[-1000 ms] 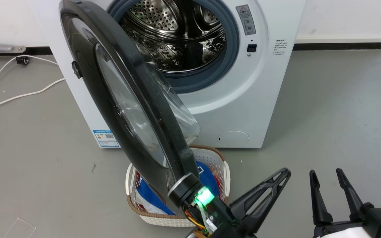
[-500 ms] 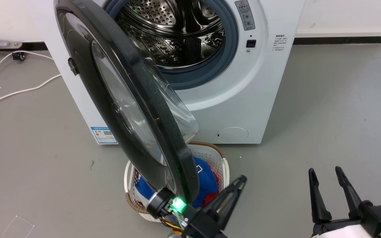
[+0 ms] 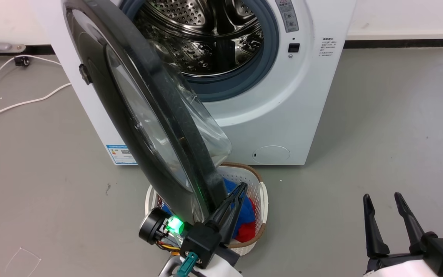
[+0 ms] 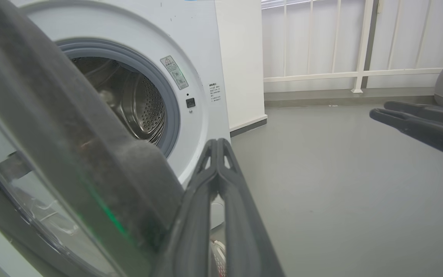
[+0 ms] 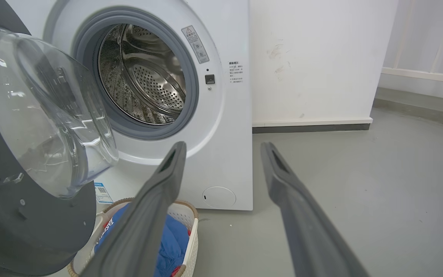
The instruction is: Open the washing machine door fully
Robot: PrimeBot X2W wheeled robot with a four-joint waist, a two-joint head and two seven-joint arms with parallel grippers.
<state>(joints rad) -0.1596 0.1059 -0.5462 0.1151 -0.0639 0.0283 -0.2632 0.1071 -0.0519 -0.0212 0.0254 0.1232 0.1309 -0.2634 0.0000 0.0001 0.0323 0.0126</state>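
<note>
The white washing machine (image 3: 267,115) stands at the top centre with its steel drum (image 3: 206,38) exposed. The washing machine door (image 3: 175,127) stands partly open, at a slant to the front, with its glass bowl (image 5: 44,111) facing right. My left gripper (image 3: 241,187) is shut and empty. Its fingers lie close along the inner side of the door's lower rim (image 4: 71,127); I cannot tell whether they touch. My right gripper (image 3: 383,198) hangs open and empty at the lower right, well away from the door.
A white woven laundry basket (image 3: 258,184) with blue and red clothes sits on the floor under the door's free edge. A white cable (image 3: 21,104) runs across the floor at the left. Grey floor stretches right of the machine. A white railing (image 4: 360,73) lines the far wall.
My left arm has swung left, bringing its fingers from right of the basket up against the door's rim. The door and my right gripper have hardly moved.
</note>
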